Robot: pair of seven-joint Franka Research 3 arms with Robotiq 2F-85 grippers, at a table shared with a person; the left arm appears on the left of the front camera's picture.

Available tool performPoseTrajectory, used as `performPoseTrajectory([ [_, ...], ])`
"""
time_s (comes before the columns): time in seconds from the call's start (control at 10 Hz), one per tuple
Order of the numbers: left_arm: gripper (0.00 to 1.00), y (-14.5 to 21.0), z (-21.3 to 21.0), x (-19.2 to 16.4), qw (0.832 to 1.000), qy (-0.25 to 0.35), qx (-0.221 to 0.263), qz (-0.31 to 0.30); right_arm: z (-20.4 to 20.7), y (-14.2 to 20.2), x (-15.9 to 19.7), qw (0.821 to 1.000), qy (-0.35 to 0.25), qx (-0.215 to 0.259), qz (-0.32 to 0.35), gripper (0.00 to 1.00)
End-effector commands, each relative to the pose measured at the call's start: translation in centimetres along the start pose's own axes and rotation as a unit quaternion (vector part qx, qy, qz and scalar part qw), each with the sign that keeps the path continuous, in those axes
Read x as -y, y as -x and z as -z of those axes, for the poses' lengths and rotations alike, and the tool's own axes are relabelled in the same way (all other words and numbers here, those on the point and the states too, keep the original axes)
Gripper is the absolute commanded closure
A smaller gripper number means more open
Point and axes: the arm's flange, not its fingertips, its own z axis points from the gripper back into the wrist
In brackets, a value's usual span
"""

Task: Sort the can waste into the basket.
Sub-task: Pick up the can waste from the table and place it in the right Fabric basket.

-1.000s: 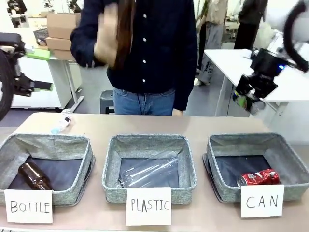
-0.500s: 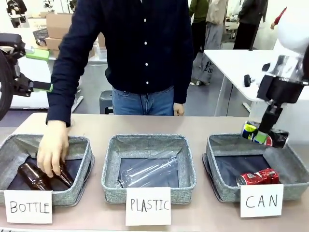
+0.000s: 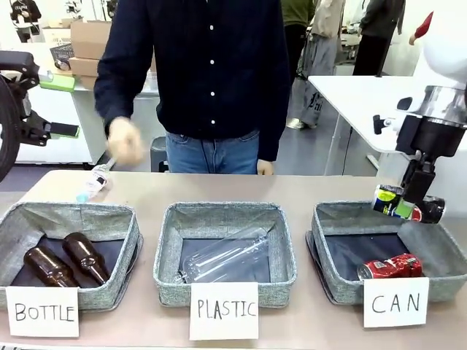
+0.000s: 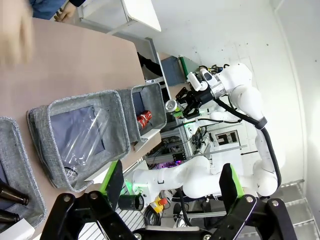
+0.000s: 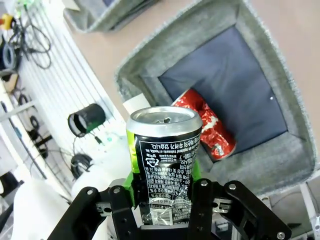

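A black and silver can [image 3: 406,205] with green-yellow print lies between my right gripper's [image 3: 408,207] fingers, just above the far rim of the grey basket [image 3: 328,244] carded "CAN". In the right wrist view the can [image 5: 165,150] stands between the green pads of the gripper [image 5: 164,186], over the basket [image 5: 210,35]. A crushed red can [image 3: 390,267] lies near the middle of the basket's near side; the right wrist view shows the red can [image 5: 207,130] below. My left gripper [image 4: 170,187] is open and holds nothing, far from the baskets.
The "PLASTIC" basket [image 3: 166,248] holds a clear bottle [image 3: 226,259]. Two brown bottles [image 3: 69,261] lie in the "BOTTLE" basket [image 3: 131,240]. A plastic bottle [image 3: 93,184] lies on the table's far left, below the person's hand [image 3: 124,142].
My right gripper came down over the CAN basket with the can and drifted slightly right. The person put a second brown bottle in the BOTTLE basket and lifted the hand away.
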Motion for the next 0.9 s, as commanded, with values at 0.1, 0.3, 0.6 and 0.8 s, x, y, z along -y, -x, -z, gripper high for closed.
performPoseTrajectory([
  [0.1, 0.00, -0.13, -0.10, 0.08, 1.000, 0.012, 0.003, 0.003, -0.58, 0.45, 0.66, 1.000, -0.001, -0.002, -0.004, 0.05],
  [0.3, 0.00, -0.13, -0.10, 0.08, 1.000, 0.012, 0.003, 0.003, -0.52, 0.55, 0.65, 1.000, 0.007, -0.003, 0.001, 0.00],
  [0.6, 0.00, -0.13, -0.10, 0.08, 1.000, 0.012, 0.003, 0.003, -0.49, 0.76, 0.71, 1.000, 0.011, 0.005, -0.004, 0.00],
  [0.8, 0.00, -0.13, -0.10, 0.08, 1.000, 0.012, 0.003, 0.003, -0.49, 0.83, 0.84, 1.000, 0.006, 0.009, -0.007, 0.00],
])
